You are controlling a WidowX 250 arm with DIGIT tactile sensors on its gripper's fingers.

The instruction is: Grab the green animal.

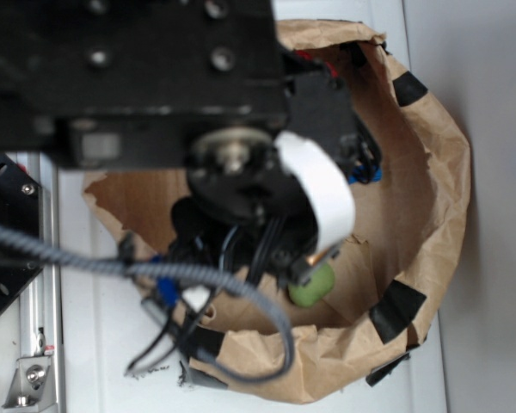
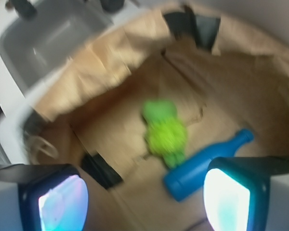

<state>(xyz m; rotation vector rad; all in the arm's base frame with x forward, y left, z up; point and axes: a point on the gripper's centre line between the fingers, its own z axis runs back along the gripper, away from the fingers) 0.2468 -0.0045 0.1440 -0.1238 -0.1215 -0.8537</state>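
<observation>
Two fingers [image 2: 55, 204] spread wide — gripper [image 2: 144, 202] open, empty, above the paper bag [image 2: 111, 57]. Green animal [image 2: 164, 132] lies on the bag floor, mid-frame in wrist view — blue bottle [image 2: 202, 166] touching its right side.

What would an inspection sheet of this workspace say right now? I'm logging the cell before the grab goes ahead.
Surface: crumpled brown paper bag with black tape patches, forming a walled floor.
Job's things: green animal lying on the paper floor, free, not held.
Clutter: blue bottle on its side, touching or nearly touching the animal's lower end.
Tool: tool open, above the floor, both pads clear of the animal.
Cables: grey braided cable and thin black wires hanging off the arm over the bag's rim.
Surroundings: grey bin outside the bag; white tabletop.
</observation>
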